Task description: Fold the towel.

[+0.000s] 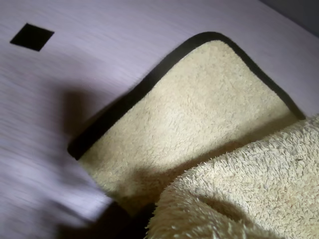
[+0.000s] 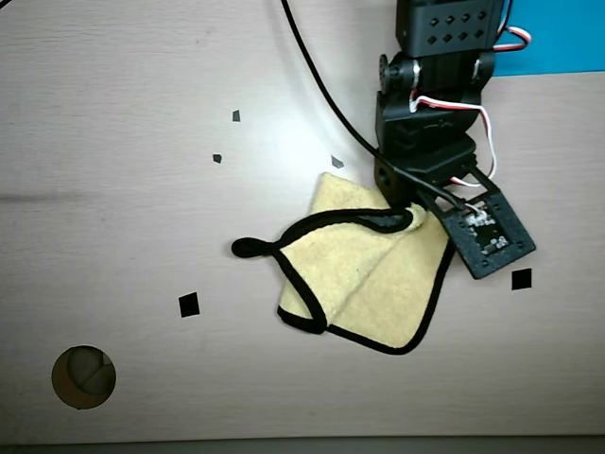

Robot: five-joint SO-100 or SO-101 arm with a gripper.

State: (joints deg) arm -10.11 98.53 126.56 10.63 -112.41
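End effector on towel edge, towel part-folded on table.

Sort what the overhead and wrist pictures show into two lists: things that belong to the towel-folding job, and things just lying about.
Belongs to the job:
towel, partly folded
pincer at the towel's edge

Lying about:
black square markers
blue sheet
black cable
round hole

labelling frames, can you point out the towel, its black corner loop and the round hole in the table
towel [image 2: 378, 293]: overhead view, fuzzy yellow face
black corner loop [image 2: 248, 248]: overhead view, loop's rounded end
round hole [image 2: 83, 376]: overhead view, hole's middle
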